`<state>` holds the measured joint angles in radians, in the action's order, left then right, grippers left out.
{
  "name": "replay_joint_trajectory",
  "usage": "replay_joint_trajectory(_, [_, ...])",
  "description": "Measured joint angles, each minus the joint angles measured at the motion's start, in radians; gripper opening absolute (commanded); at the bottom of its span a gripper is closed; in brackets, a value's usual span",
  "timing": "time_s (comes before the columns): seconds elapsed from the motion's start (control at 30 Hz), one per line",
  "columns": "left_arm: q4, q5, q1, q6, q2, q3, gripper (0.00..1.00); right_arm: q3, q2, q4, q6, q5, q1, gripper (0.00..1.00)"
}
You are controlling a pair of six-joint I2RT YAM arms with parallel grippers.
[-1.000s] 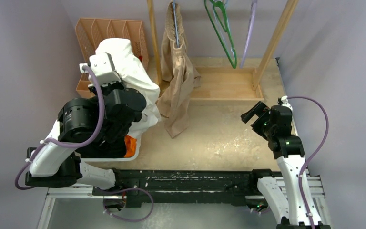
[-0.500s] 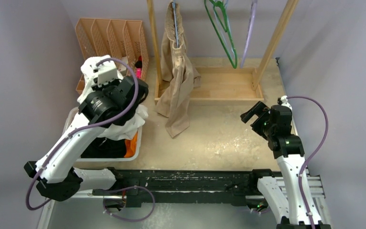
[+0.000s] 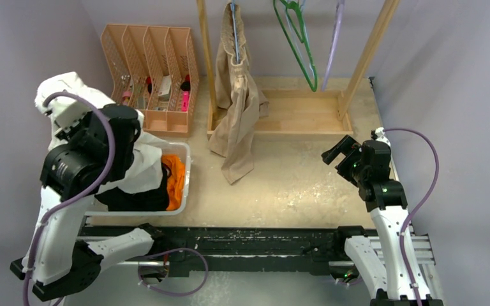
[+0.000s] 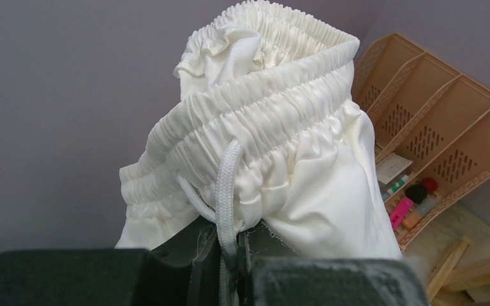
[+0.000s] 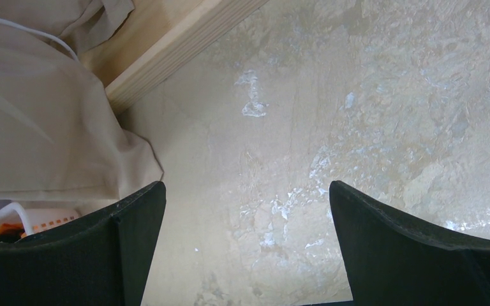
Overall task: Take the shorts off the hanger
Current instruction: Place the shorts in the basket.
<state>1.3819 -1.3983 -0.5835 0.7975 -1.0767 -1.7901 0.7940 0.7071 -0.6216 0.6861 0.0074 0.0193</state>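
The left gripper (image 4: 233,258) was clenched on the white shorts (image 4: 274,127), its jaws nipping the drawstring (image 4: 228,185) and the waistband cloth. The garment was raised at the far left, above the white bin (image 3: 187,162), with its lower part draping into that bin. Inside the bin lay the orange shorts (image 3: 175,180) and the black shorts (image 3: 134,199). The beige shorts (image 3: 236,115) hung on the blue hanger (image 3: 234,30) from the wooden rack (image 3: 370,51) at the far centre, the leg ends reaching the worktop (image 3: 293,185). A green hanger (image 3: 298,29) and a purple hanger (image 3: 335,38) hung to their right. The right gripper (image 5: 245,197) was released, jaws spread wide, held over the worktop at the right, apart from all garments. A peach desk organiser (image 3: 147,51) stood on the far side of the bin
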Motion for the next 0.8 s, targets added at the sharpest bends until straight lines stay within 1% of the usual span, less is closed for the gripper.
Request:
replay_joint_trajectory(0.07, [0.013,-0.011,0.0,0.009,0.02,0.007,0.0,0.0,0.0,0.0,-0.002,0.0,0.0,0.98])
replay_joint_trajectory(0.13, [0.023,-0.02,0.001,0.03,0.04,0.057,0.0,0.0,0.0,0.0,-0.005,-0.001,0.0,0.99])
replay_joint_trajectory(0.23, [-0.006,-0.001,0.003,0.03,0.048,0.199,0.0,0.0,0.0,0.0,-0.007,-0.002,0.0,0.98])
replay_joint_trajectory(0.3, [-0.077,0.04,0.007,0.021,0.051,0.35,0.0,0.0,0.0,0.0,-0.007,-0.002,0.0,0.98])
replay_joint_trajectory(0.33, [-0.115,0.086,0.014,0.015,0.048,0.43,0.0,0.0,0.0,0.0,-0.007,-0.002,0.0,0.99])
replay_joint_trajectory(0.43, [-0.229,0.219,0.05,0.003,-0.006,0.578,0.0,0.0,0.0,0.0,-0.008,-0.003,0.0,0.98])
replay_joint_trajectory(0.53, [-0.372,0.366,0.115,0.0,-0.027,0.729,0.0,0.0,0.0,0.0,-0.01,-0.004,0.0,0.99])
replay_joint_trajectory(0.7, [-0.564,0.604,0.264,0.047,0.01,1.006,0.0,-0.001,-0.002,0.0,-0.01,-0.004,0.0,0.99])
replay_joint_trajectory(0.8, [-0.605,0.674,0.299,0.116,0.048,1.091,0.0,-0.001,-0.001,0.001,-0.01,-0.004,0.0,0.99])
